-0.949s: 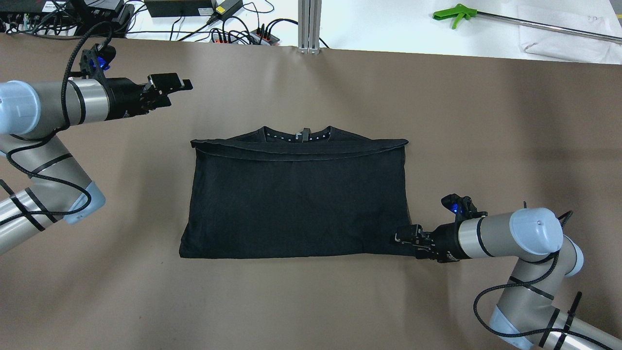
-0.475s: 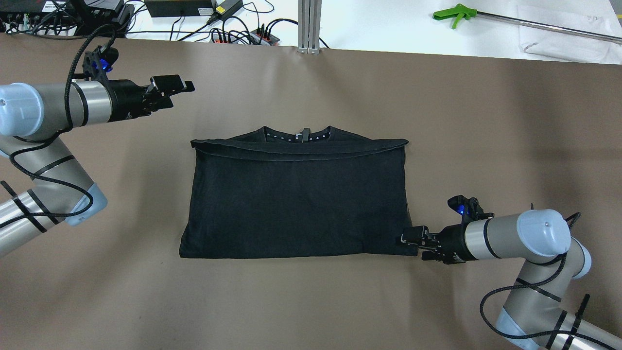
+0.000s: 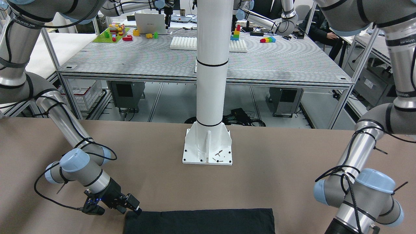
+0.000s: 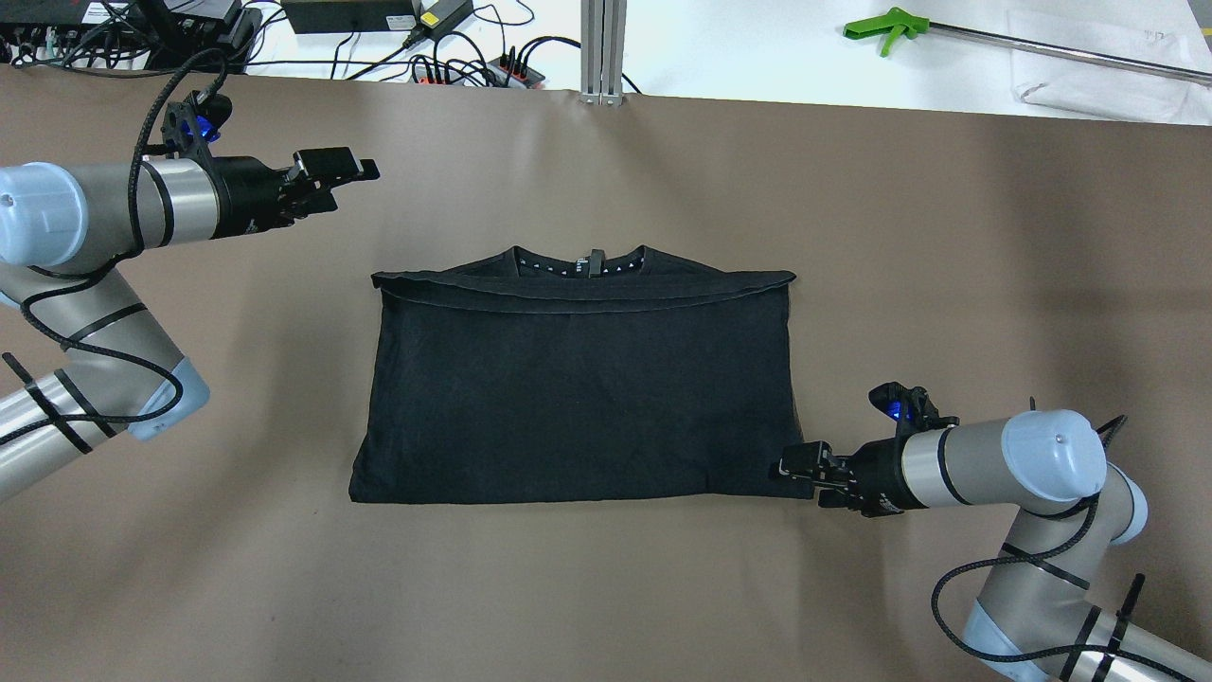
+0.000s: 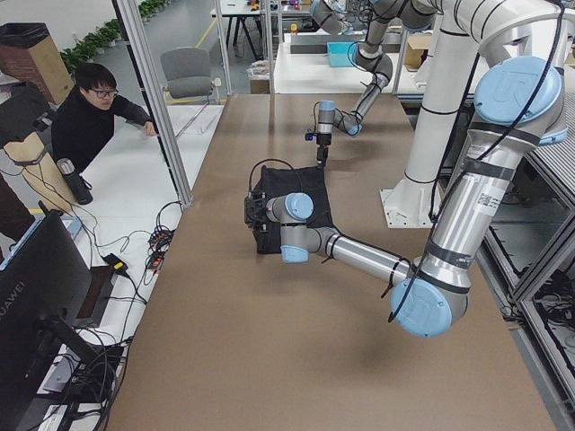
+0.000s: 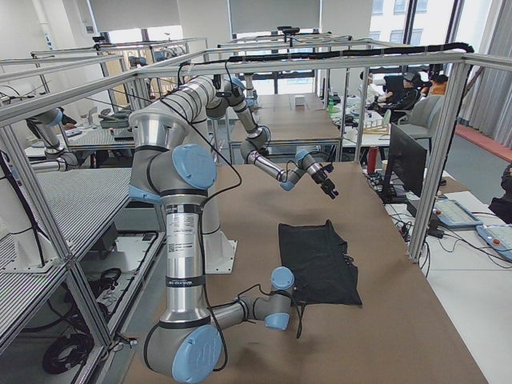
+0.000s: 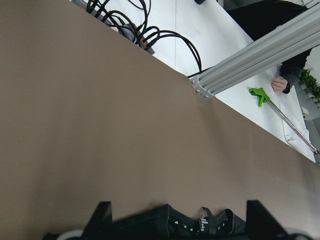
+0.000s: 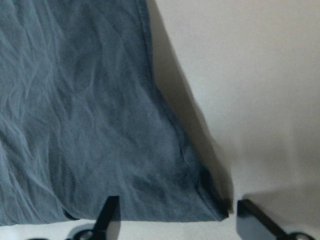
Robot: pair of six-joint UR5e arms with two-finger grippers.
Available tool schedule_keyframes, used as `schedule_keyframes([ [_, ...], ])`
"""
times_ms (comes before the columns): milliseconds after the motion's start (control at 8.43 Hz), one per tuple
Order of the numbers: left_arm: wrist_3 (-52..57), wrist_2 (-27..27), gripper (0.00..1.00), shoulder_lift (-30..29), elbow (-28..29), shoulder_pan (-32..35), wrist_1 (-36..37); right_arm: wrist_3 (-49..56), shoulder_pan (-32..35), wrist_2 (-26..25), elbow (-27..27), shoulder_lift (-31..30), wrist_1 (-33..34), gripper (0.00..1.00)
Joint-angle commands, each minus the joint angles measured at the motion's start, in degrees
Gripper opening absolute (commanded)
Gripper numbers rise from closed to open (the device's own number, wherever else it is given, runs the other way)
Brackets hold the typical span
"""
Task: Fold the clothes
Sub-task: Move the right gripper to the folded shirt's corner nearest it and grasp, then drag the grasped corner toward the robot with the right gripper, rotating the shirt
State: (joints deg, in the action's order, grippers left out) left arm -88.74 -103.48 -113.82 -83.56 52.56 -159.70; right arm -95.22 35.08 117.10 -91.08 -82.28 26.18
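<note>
Black matte garment point(image 4: 578, 388), folded wide rectangle on brown bench point(image 4: 947, 237), w/ dotted neckline at far edge, right claw point(image 4: 786, 468) open astride garment's corner, left claw point(image 4: 367, 168) open, empty, well apart from garment.

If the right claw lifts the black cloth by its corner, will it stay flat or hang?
The folded black soft-fabric garment would probably sag and unfold: it lies in thin, wrinkled layers. It looks light, so the right claw, open at its corner, should lift it easily. Pushed, such thin cloth may bunch.
</note>
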Motion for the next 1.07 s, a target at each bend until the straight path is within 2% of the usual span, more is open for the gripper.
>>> schedule_keyframes([
  [0,0.0,0.0,0.94,-0.4,0.6,-0.1,0.1,-0.1,-0.3,-0.9,0.1,0.2,0.1,0.28],
  [119,0.1,0.0,0.94,-0.7,0.6,-0.1,0.1,0.0,-0.3,-0.9,0.1,0.2,0.1,0.00],
  [593,0.1,0.0,0.94,-0.8,0.6,-0.1,0.1,0.1,0.3,0.2,-1.5,0.2,-0.1,0.00],
  [949,1.9,0.0,0.94,-0.8,0.6,0.0,0.1,-0.8,-0.4,5.1,-8.1,0.2,0.3,0.00],
])
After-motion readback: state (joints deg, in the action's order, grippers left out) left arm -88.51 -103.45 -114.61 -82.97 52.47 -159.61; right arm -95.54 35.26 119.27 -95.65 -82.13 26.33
